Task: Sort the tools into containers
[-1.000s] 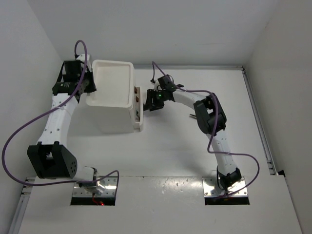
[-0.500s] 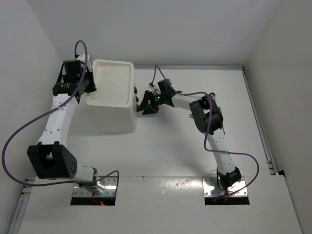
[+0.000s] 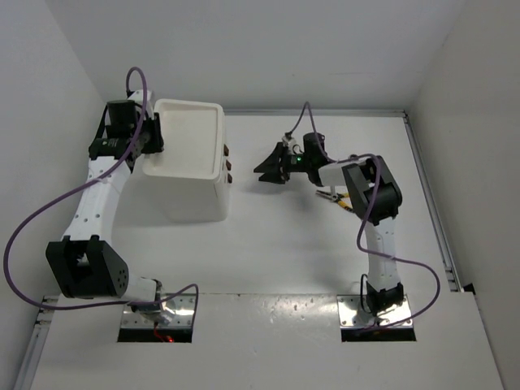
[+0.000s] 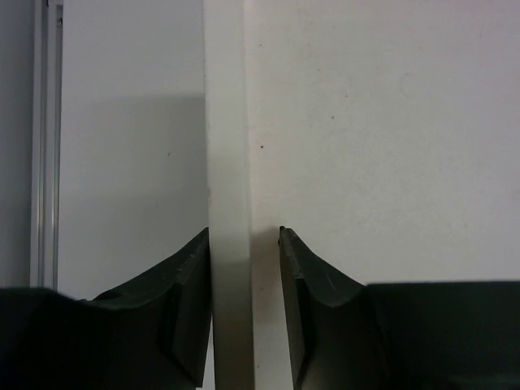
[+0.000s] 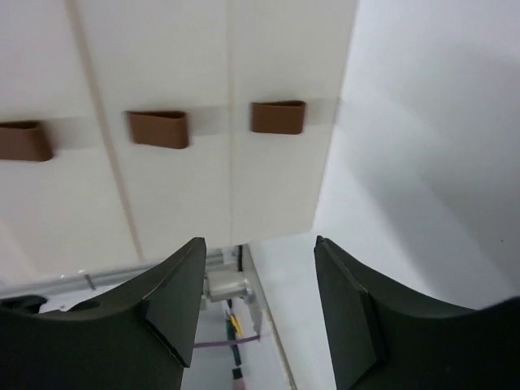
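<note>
At the far left of the table, your left gripper (image 4: 244, 230) is straddling the left rim (image 4: 227, 122) of the white drawer unit (image 3: 191, 191), apparently bracing it so it is not sliding while a drawer is worked. One finger is touching the rim and the other is standing a sliver off, so the jaws are barely parted and not clamping. Your right gripper (image 3: 262, 172) is hovering to the right of the unit, apart from it. Its fingers are partly open and carrying nothing, and it is aiming left at the three brown knobs (image 5: 278, 116), likely lining up for a pull. All three drawer fronts are sitting flush and facing right, while the tray top is running near to far. The yellow-handled pliers (image 3: 340, 199) are lying on the table under your right forearm, their long axis slanting from far-left to near-right, handles seemingly toward the near-right. No other tools are showing.
</note>
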Robot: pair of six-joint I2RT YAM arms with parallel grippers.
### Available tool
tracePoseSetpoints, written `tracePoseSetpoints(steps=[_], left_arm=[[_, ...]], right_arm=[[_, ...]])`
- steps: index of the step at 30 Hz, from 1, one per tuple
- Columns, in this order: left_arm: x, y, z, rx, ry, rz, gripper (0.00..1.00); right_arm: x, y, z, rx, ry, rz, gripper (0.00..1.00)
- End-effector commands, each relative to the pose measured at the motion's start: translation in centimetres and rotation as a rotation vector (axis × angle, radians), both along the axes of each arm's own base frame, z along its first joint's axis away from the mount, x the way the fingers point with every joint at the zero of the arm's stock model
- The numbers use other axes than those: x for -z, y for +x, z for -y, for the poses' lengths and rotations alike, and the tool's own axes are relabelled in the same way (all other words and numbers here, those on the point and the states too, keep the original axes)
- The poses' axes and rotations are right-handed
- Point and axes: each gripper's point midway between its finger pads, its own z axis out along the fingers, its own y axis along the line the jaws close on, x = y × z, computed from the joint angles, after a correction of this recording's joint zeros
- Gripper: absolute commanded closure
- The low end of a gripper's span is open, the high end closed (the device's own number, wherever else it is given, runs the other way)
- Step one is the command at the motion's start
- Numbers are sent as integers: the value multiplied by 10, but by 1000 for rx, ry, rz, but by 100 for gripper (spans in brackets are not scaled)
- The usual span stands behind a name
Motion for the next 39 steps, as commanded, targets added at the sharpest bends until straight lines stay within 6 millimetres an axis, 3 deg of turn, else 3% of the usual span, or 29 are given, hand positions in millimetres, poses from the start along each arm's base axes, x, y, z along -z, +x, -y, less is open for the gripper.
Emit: tracePoseSetpoints(steps=[1, 3, 4, 7, 8, 9, 12, 18, 34, 39], left_arm=[[26, -11, 20, 73, -49, -98, 59], [26, -11, 20, 73, -49, -98, 63], [23, -12, 20, 73, -49, -97, 66], [25, -11, 20, 73, -49, -108, 85], [26, -13, 19, 80, -40, -116, 96], [30, -11, 19, 80, -41, -127, 99], [31, -11, 17, 71, -34, -127, 100], [30, -11, 19, 80, -41, -127, 100], [43, -13, 31, 148, -72, -159, 100], [47, -13, 35, 171, -81, -168, 100]], right_arm=[[-72, -1, -9, 0, 244, 136, 43], [-90, -1, -14, 15, 330, 141, 43], [-85, 3, -16, 16, 341, 125, 45], [-85, 5, -30, 7, 364, 115, 47], [-89, 2, -38, -8, 379, 97, 47], [-89, -1, -44, -12, 397, 101, 48], [-91, -3, -57, -23, 420, 100, 50], [-76, -4, -66, -30, 438, 49, 47], [-67, 12, -73, -19, 463, 82, 45], [-74, 18, -76, -24, 474, 104, 45]])
